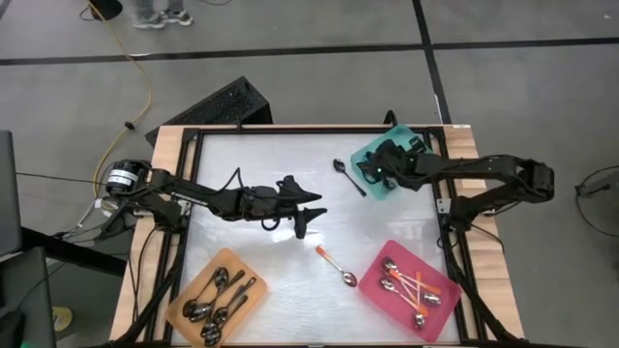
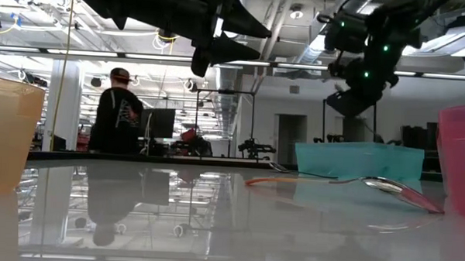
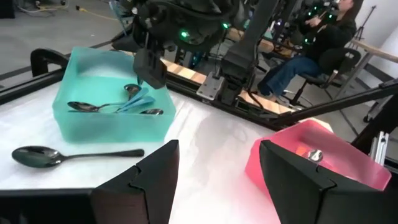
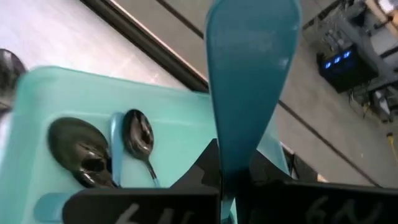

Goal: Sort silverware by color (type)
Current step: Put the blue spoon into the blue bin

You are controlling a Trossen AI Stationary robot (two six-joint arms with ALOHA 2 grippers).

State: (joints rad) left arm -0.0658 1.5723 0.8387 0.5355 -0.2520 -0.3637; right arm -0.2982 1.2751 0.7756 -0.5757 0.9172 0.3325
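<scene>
My right gripper (image 1: 379,169) hangs over the teal tray (image 1: 398,155) at the far right, shut on a teal-handled spoon (image 4: 249,74). At least three dark-bowled spoons (image 4: 84,146) lie in that tray. A dark spoon (image 1: 348,177) lies flat on the table beside the tray's left wall. An orange-handled spoon (image 1: 336,264) lies flat near the table's middle. My left gripper (image 1: 311,215) hovers open above the middle of the table, nothing between its fingers (image 3: 140,186). Dark spoons (image 1: 218,295) fill the orange tray (image 1: 186,300); orange-handled spoons (image 1: 411,285) lie in the pink tray (image 1: 382,256). My right gripper pinches the spoon's teal handle at its narrow part (image 4: 225,165) between its two fingers. The handle's wide flat end (image 4: 252,56) sticks out past the fingertips, along the fingers. The fingers slant downward over the teal tray; the spoon's bowl is hidden behind them.
The orange tray stands at the near left, the pink tray at the near right, the teal tray at the far right. A black frame (image 1: 290,130) rims the white table. In the room behind, a person (image 3: 311,50) sits and another (image 2: 117,111) stands.
</scene>
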